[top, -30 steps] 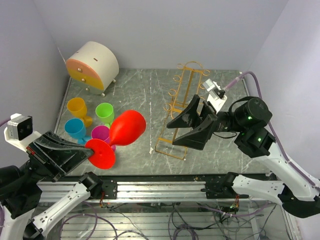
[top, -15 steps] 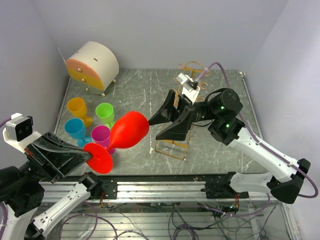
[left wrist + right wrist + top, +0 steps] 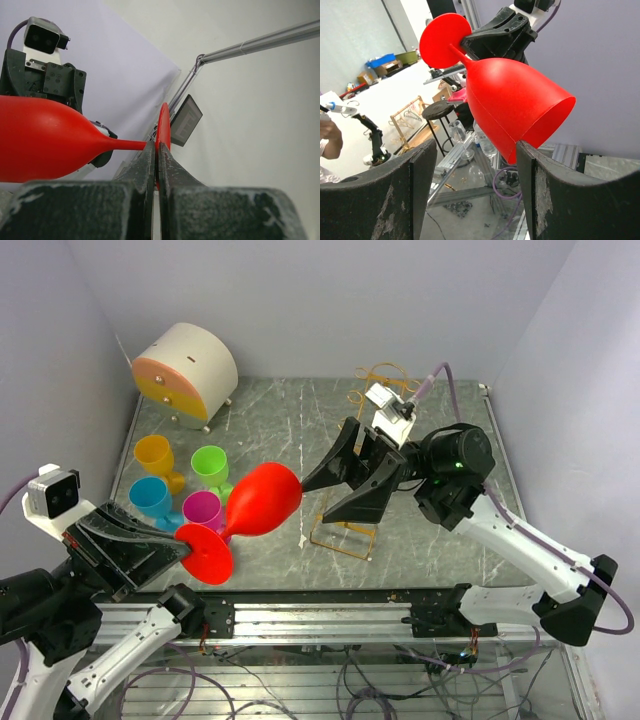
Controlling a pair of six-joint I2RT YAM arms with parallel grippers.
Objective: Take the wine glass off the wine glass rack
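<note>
My left gripper [image 3: 185, 548] is shut on the round foot of a red wine glass [image 3: 262, 500] and holds it on its side above the table, bowl pointing right. In the left wrist view the gripper [image 3: 156, 150] pinches the foot's edge, and the glass's bowl [image 3: 45, 140] lies to the left. My right gripper [image 3: 314, 503] is open, its tips just beside the bowl's rim. In the right wrist view the glass [image 3: 515, 105] hangs above the open gripper [image 3: 476, 147], its rim near the right finger [image 3: 555, 195]. The golden wire rack [image 3: 340, 539] stands behind my right arm, mostly hidden.
Orange [image 3: 155, 455], green [image 3: 210, 465], blue [image 3: 150, 497] and magenta [image 3: 202, 508] cups stand at the table's left. A round white and orange drawer box [image 3: 185, 365] sits at the back left. Walls close in the left, back and right sides.
My right gripper swung left from beside the rack to the red glass's rim and stays open. My left gripper kept its hold and shifted the glass slightly right.
</note>
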